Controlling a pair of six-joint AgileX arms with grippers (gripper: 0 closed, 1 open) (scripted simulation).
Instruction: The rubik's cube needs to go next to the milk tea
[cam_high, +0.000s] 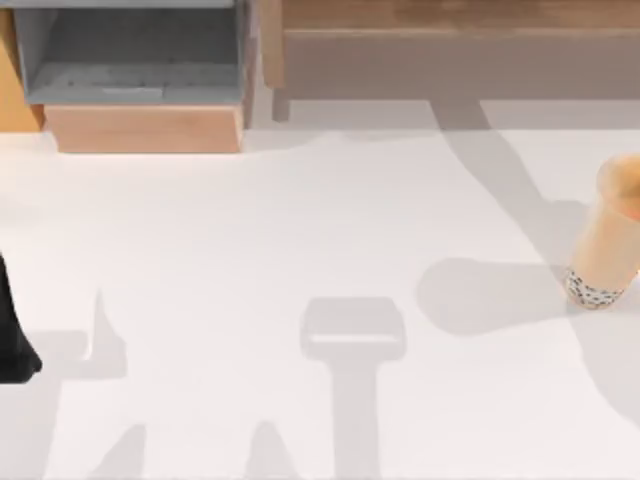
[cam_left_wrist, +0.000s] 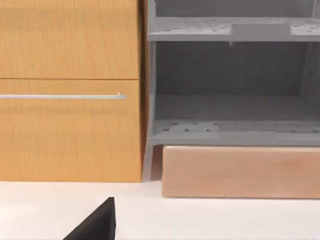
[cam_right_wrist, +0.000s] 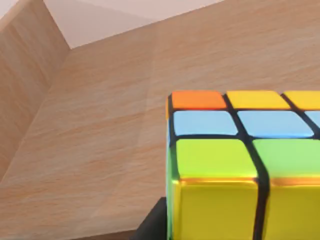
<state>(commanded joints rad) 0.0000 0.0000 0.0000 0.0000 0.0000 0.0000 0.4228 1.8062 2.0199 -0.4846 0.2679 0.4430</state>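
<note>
1. Right gripper (cam_right_wrist: 150, 227): we see a dark part of it low in the right wrist view, right against the lower edge of the rubik's cube (cam_right_wrist: 245, 165). We cannot tell whether it is clenched, released or grasping the cube
2. The cube sits directly in front of this gripper and very close to it. The faces we see carry orange, yellow, pale blue and green squares between black grid lines
3. Beyond the cube, ahead of the right gripper, light wooden panels (cam_right_wrist: 100, 125) meet in a corner
4. Left gripper (cam_left_wrist: 97, 225): a dark wedge low over the white table (cam_high: 250, 250), at its left edge in the top view. We cannot tell its grip state
5. Ahead of the left gripper stand an orange-brown cabinet front (cam_left_wrist: 70, 130) with a thin metal handle (cam_left_wrist: 62, 96), a grey open shelf unit (cam_left_wrist: 232, 90) and a pale wooden block (cam_left_wrist: 240, 172) under it
6. The milk tea (cam_high: 607, 240) stands upright at the table's right edge, well apart from the left gripper, dark pearls at its base
</note>
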